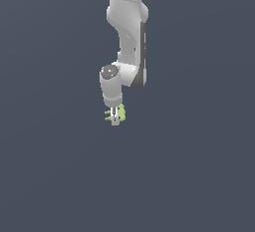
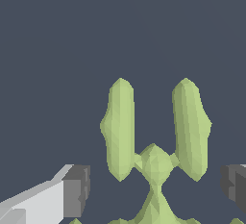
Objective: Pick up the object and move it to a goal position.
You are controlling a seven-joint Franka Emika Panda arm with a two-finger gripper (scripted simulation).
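The object (image 2: 156,163) is a small yellow-green piece with two long upright lobes joined by a narrow stem. In the wrist view it sits between my gripper's (image 2: 156,189) dark fingertips (image 2: 77,189), with a gap on each side, so the gripper is open around it. In the exterior view the object (image 1: 121,111) shows as green prongs poking out on both sides of the white gripper (image 1: 115,120), which points straight down from the arm. The lower part of the object is cut off in the wrist view.
Only a flat, uniform dark grey-blue surface (image 1: 199,176) lies around the arm. The white arm (image 1: 127,37) comes down from the top of the exterior view.
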